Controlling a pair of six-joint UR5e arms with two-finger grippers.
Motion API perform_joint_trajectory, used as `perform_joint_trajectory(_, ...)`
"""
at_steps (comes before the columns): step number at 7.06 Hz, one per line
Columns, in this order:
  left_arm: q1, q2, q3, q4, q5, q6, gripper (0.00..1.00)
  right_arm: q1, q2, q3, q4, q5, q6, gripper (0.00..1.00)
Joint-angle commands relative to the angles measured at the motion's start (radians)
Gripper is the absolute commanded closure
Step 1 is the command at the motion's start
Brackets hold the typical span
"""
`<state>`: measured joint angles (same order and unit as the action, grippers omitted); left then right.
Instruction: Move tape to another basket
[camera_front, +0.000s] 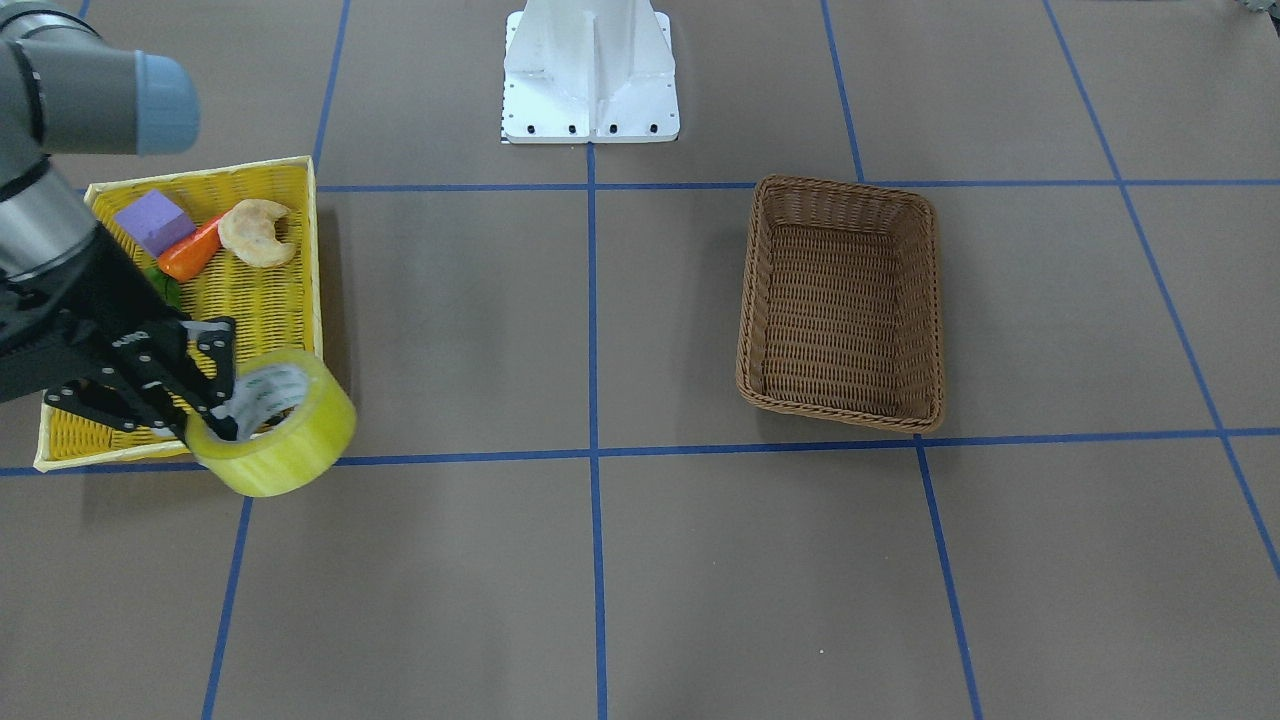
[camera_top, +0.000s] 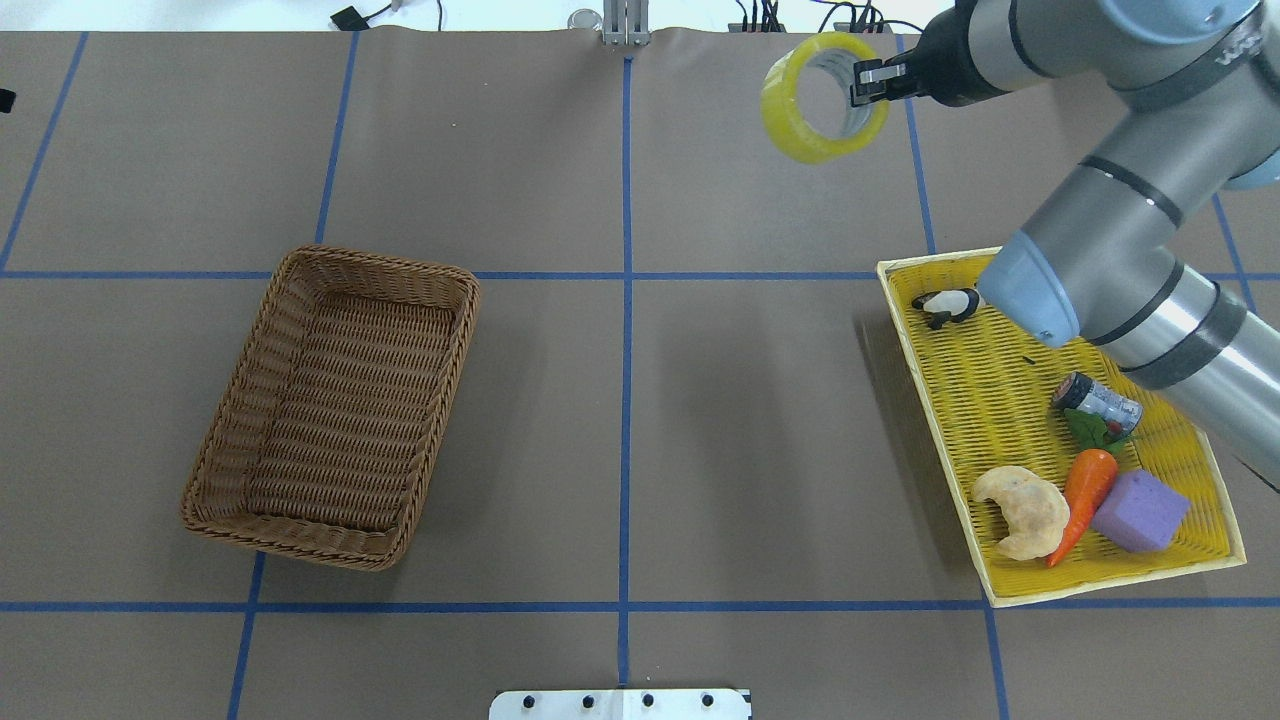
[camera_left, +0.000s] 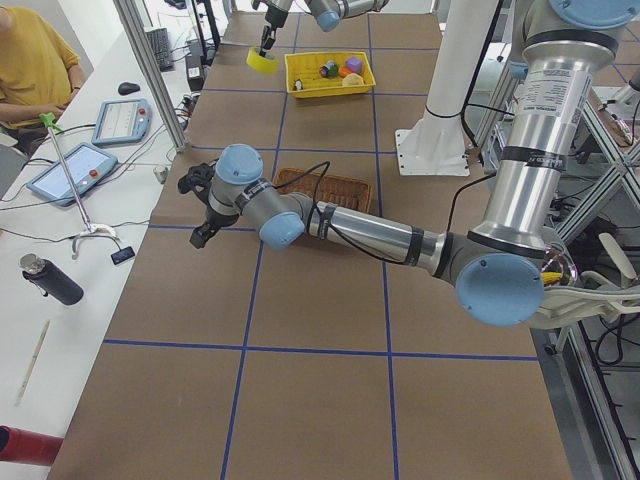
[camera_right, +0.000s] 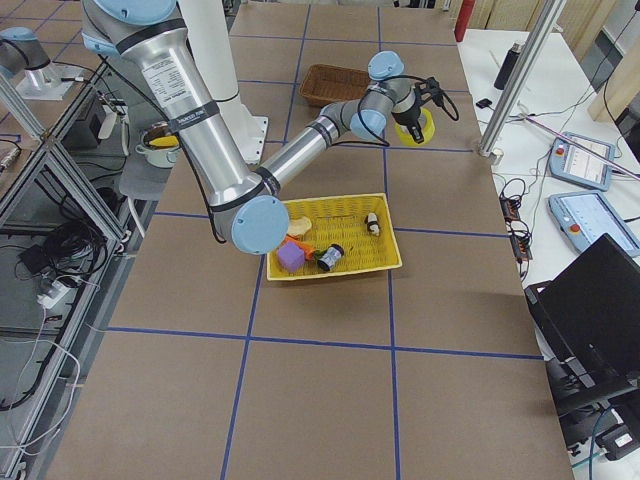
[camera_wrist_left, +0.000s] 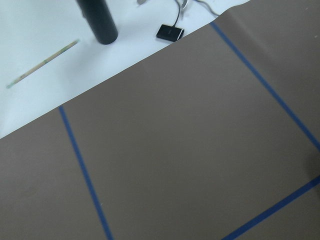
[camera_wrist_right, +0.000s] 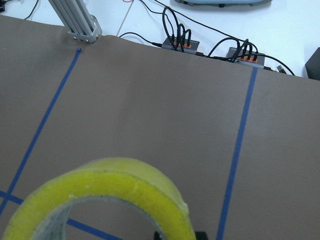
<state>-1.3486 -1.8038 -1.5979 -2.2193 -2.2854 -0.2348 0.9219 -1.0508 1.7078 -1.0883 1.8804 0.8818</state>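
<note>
The tape is a yellow roll with a printed white core, held in the air by my right gripper. The gripper is shut on the roll's wall, with one finger inside the core. In the overhead view the tape and right gripper hang over the far table, beyond the yellow tray's far corner. The tape fills the bottom of the right wrist view. The brown wicker basket stands empty on the table's left half, far from the tape. My left gripper shows only in the exterior left view; it is open and empty.
A shallow yellow tray on the right holds a croissant, a carrot, a purple block, a small can and a black-and-white toy. The white robot base is at the near middle edge.
</note>
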Motion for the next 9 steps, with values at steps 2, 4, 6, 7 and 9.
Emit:
perform_joint_trajectory(2,0.17,-0.118,0.006,-0.3,0.007,-0.512,0.0,-0.144,0.046,-0.074,0.194,-0.168,0.097,1.0)
perform_joint_trajectory(4,0.328,-0.201,0.003,-0.379,0.01,-0.63,0.0,-0.225,0.121,-0.096,0.194,-0.28,0.132,1.0)
perform_joint_trajectory(6,0.388,-0.23,-0.005,-0.452,0.067,-0.756,0.0,-0.271,0.155,-0.099,0.195,-0.346,0.138,1.0)
perform_joint_trajectory(7,0.429,-0.233,-0.007,-0.498,0.102,-0.776,0.0,-0.276,0.164,-0.099,0.195,-0.352,0.138,1.0)
perform_joint_trajectory(9,0.454,-0.285,-0.008,-0.505,0.103,-0.856,0.01,-0.308,0.193,-0.099,0.202,-0.377,0.138,1.0)
